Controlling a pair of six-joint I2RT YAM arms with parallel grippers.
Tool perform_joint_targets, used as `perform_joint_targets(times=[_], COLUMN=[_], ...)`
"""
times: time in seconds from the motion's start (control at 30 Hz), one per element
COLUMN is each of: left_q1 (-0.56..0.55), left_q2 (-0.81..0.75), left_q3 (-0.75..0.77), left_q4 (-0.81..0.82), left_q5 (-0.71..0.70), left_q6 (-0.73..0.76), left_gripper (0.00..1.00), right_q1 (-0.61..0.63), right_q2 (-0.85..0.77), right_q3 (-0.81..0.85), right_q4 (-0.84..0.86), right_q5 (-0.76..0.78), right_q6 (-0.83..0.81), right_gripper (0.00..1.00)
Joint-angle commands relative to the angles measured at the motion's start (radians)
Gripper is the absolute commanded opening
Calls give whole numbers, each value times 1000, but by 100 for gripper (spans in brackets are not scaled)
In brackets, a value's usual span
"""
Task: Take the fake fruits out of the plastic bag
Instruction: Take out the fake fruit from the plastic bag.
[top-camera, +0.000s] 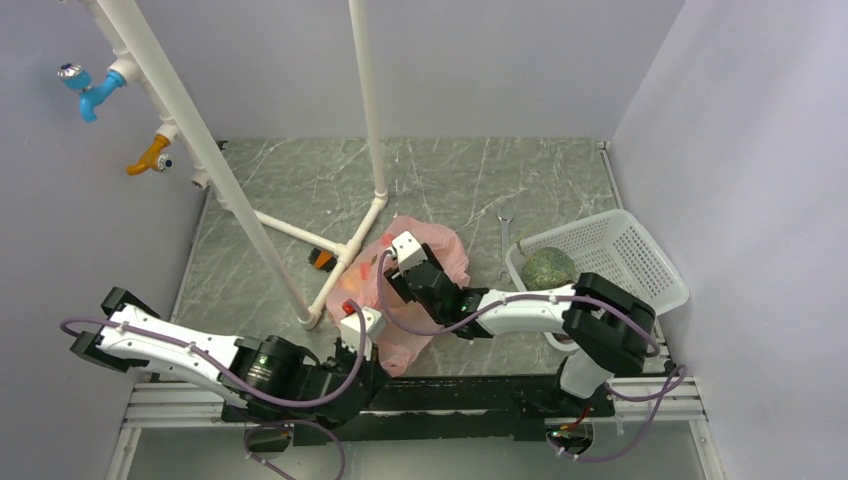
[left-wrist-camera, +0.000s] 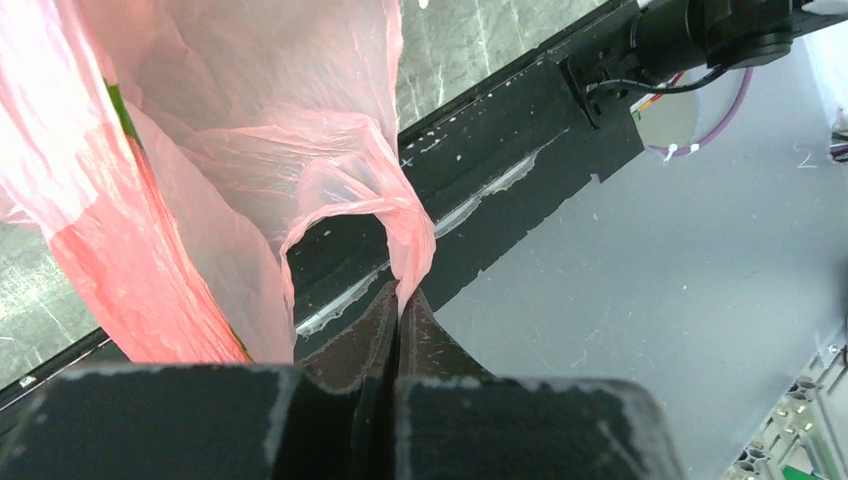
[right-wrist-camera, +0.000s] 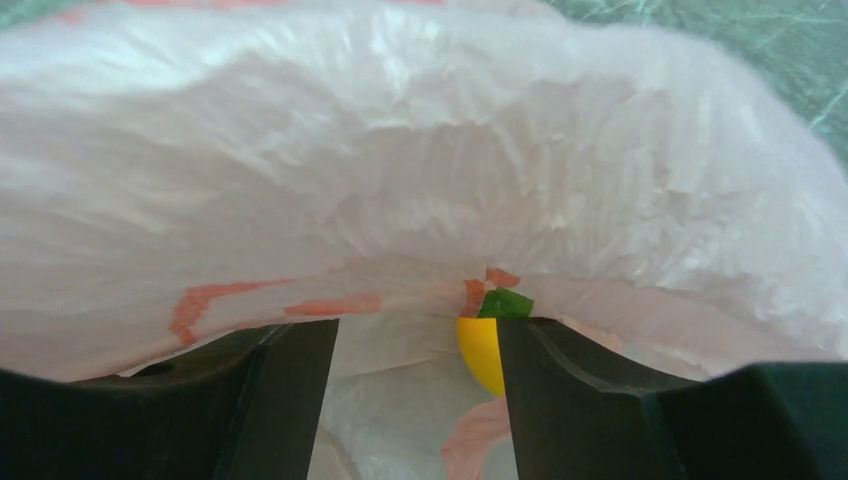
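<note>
The pink plastic bag (top-camera: 440, 255) lies crumpled at the table's near middle. My left gripper (top-camera: 356, 312) is shut on a twisted loop handle of the bag (left-wrist-camera: 405, 240), at its near left side. My right gripper (top-camera: 393, 262) reaches into the bag's mouth, its jaws open (right-wrist-camera: 415, 390) and nothing held between them. A yellow fruit (right-wrist-camera: 480, 352) with a green tip shows inside the bag (right-wrist-camera: 420, 180), against the inner side of the right finger (right-wrist-camera: 570, 400). The grey-green melon (top-camera: 547, 268) sits in the white basket. Grapes and orange pieces are out of view.
The white mesh basket (top-camera: 640, 255) stands at the right. A wrench (top-camera: 503, 235) lies left of it. An orange-and-black brush (top-camera: 322, 259) lies by the white pipe frame (top-camera: 345, 262), which rises just left of the bag. The black base rail (left-wrist-camera: 520, 130) runs along the near edge.
</note>
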Motion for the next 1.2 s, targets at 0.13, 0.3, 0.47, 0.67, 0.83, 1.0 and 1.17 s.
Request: perform_joint_targets(times=[0.13,0.3,0.47,0.67,0.83,1.0,1.17], left_q1=[-12,-13,-13,-13,-13,-13,-14], left_q2=[-90,-67,-22,17,4,8,26], left_q3=[-36,-30,-24,-18,-26,-26,-12], left_q4=[-9,-4,49,48,59,61,40], left_q5=[-43,-39,-26,-11,-10,-9,-8], left_q6=[-24,-21,4,-3,-7,-11,-20], left_gripper=[0,0,0,0,0,0,0], right_q1=[-80,-113,-131,-169,-178,-198,-198], right_q2=[-76,-3,72,184,234,298,287], right_q3=[-12,19,38,114,178,229,224], right_q4=[-17,13,57,82,96,87,57], right_q5=[37,-2,11,-38,-66,-82,-117], right_q6=[-3,-58,-111,-117,-131,-119,-96], right_gripper=[68,79,87,89,78,56,32])
